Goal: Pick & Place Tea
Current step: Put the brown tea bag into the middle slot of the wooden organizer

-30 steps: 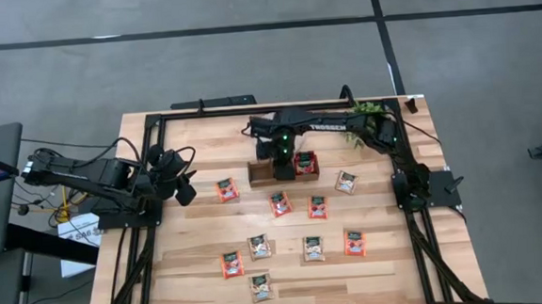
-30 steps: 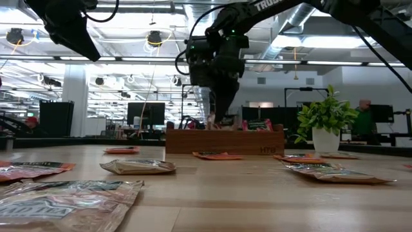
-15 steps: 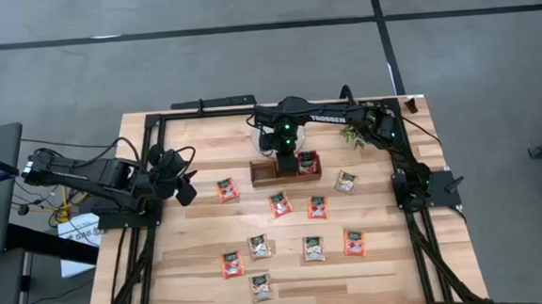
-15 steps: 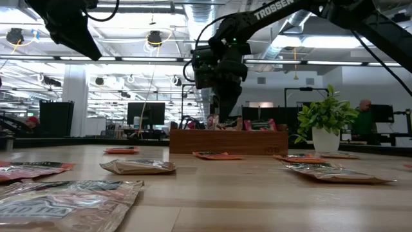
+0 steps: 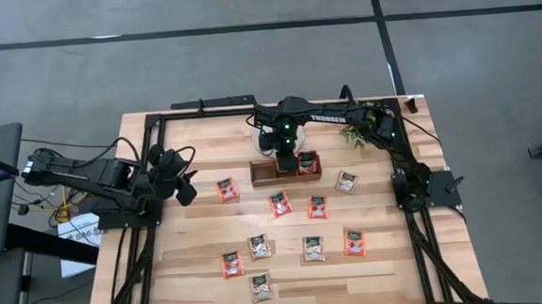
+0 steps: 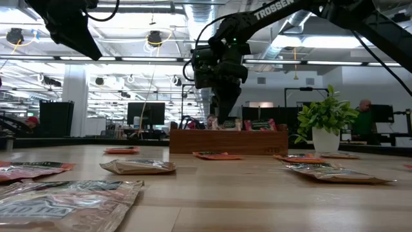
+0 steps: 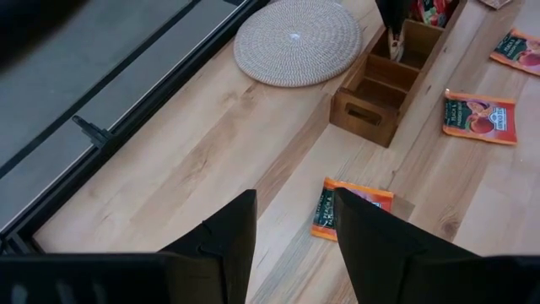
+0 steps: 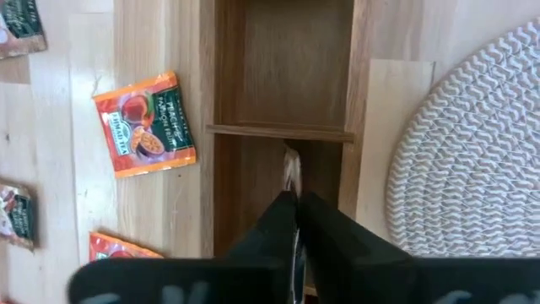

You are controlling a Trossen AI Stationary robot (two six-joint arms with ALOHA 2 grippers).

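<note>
Hanging over the brown three-compartment wooden tray (image 5: 282,170), the right gripper (image 8: 294,187) pinches a sachet edge-on; many flat square sachets (image 5: 280,204) remain loose.

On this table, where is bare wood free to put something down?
Free: the wide strip between the left pincer and the wooden tray, and the table edge beyond the front sachets. Crowded: the centre, where the sachets lie near each other, and around the right pincer.

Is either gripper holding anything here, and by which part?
The right gripper pinches a thin tea sachet, seen edge-on, by its upper edge, over the middle compartment of the brown wooden tray. The left gripper holds nothing.
</note>
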